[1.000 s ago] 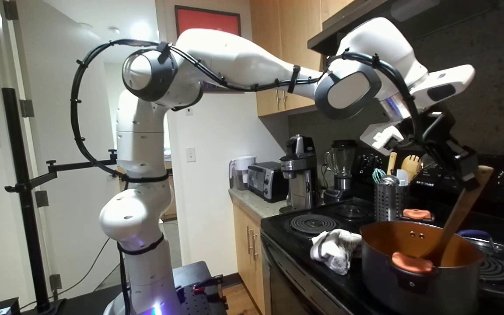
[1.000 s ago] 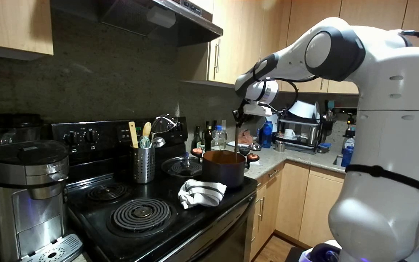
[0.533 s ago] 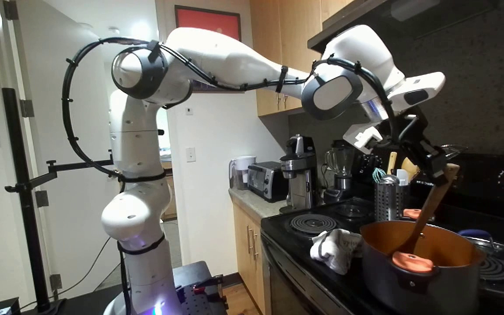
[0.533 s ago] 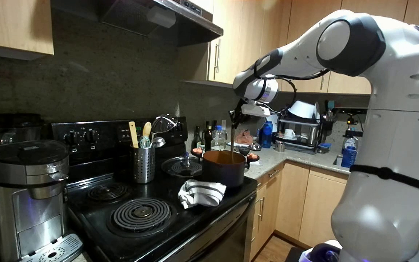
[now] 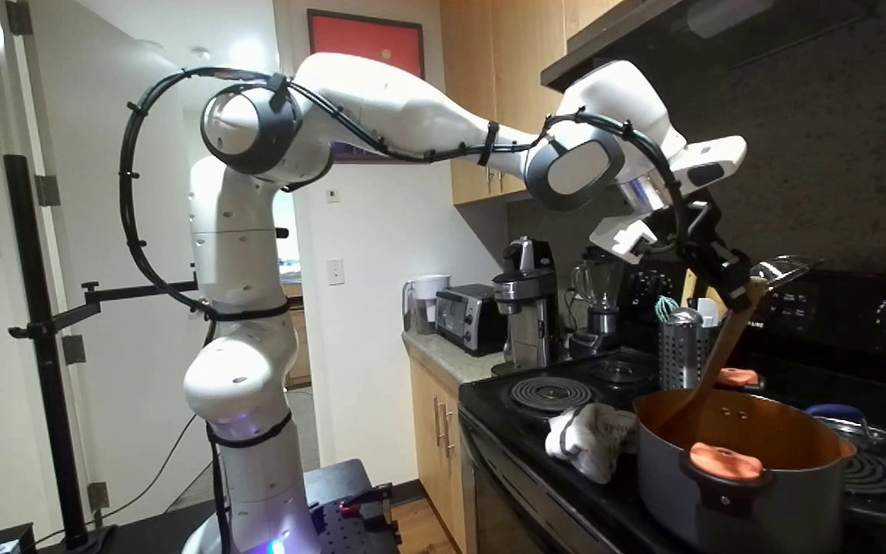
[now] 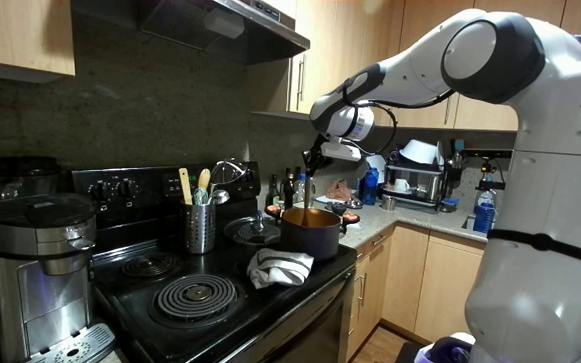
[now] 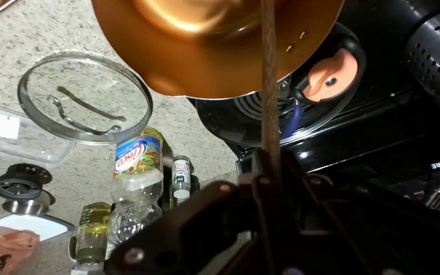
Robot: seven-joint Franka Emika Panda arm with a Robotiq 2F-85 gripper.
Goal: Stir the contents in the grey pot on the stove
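The grey pot (image 5: 743, 500), copper-orange inside, stands on the black stove (image 6: 250, 310). In both exterior views my gripper (image 5: 743, 298) hangs above the pot, shut on the upper end of a long wooden spoon (image 5: 720, 350). The spoon slants down into the pot, its lower end near the wall at the left in that view. From the wrist, the spoon's shaft (image 7: 269, 84) runs out between the fingertips of the gripper (image 7: 273, 164) and crosses the pot's rim. The contents are out of view; only part of the bare copper inside shows.
A striped towel (image 6: 280, 267) lies against the pot's side. Orange-padded handles (image 7: 330, 74) stick out from the rim. Close by are a perforated utensil holder (image 6: 199, 229) and a blue-handled lid (image 6: 256, 231). On the counter lie a glass lid (image 7: 86, 131) and an oil bottle (image 7: 139, 152).
Gripper and spoon have swept left in both exterior views. The spoon's lower end went from the middle right of the pot to its left wall; the pot stayed in place.
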